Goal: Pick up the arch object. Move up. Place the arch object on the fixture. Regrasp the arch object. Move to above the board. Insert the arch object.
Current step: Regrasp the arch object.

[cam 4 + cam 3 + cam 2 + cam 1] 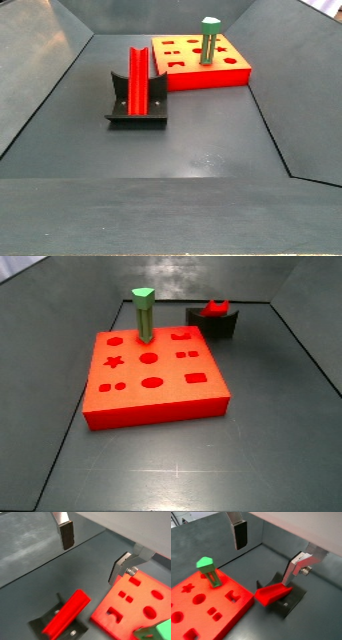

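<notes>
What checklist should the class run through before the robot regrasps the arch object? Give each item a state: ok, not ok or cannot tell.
1. Arch object rests on the fixture: ok.
2. Tool is open and holds nothing, its fingers apart in both wrist views: ok.
3. Tool is already around the arch object: not ok; it hangs above and apart.
4. Board shows free holes: ok.
5. Green post stands upright in the board, away from the fixture: ok.
6. Which hole fits the arch object: ok, the notched one.
</notes>
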### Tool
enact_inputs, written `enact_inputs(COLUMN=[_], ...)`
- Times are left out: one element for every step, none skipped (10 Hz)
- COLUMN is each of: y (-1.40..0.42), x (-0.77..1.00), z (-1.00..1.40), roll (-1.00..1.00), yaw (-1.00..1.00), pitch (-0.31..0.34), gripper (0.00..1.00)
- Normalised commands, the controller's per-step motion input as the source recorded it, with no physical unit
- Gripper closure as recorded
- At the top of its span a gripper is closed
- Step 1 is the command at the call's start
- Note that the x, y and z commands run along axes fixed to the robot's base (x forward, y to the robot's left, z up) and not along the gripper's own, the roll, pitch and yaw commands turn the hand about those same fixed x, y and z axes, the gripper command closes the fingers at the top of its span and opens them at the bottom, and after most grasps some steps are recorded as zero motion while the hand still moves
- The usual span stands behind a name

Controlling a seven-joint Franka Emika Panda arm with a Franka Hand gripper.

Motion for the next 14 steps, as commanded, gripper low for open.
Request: enact_inputs(y=[-0.02, -0.02, -0.02, -0.02, -0.03, -0.03, -0.03, -0.04, -0.04, -0.04, -0.05, -0.05, -0.05, -0.05], x=[0.01, 0.01, 0.02, 0.04, 0.05, 0.06, 0.08, 0.1, 0.1, 0.1, 0.1, 0.1, 0.11, 0.11], z=[0.01, 0.01, 0.01, 0.0, 0.0, 0.01, 0.0, 0.0, 0.0, -0.01, 0.0, -0.01, -0.01, -0.01], roll=[1.0, 1.0, 1.0, 1.0, 1.0, 1.0, 1.0, 1.0, 1.0, 1.0, 1.0, 1.0, 0.82, 0.69], yaw=[0.02, 0.02, 0.03, 0.03, 0.04, 0.04, 0.05, 0.06, 0.08, 0.09, 0.13, 0.18, 0.22, 0.23], pitch=[0.041, 0.046, 0.053, 0.065, 0.076, 0.09, 0.113, 0.134, 0.163, 0.178, 0.21, 0.235, 0.222, 0.203], gripper=[0.0, 0.0, 0.0, 0.0, 0.0, 0.0, 0.0, 0.0, 0.0, 0.0, 0.0, 0.0, 0.0, 0.0])
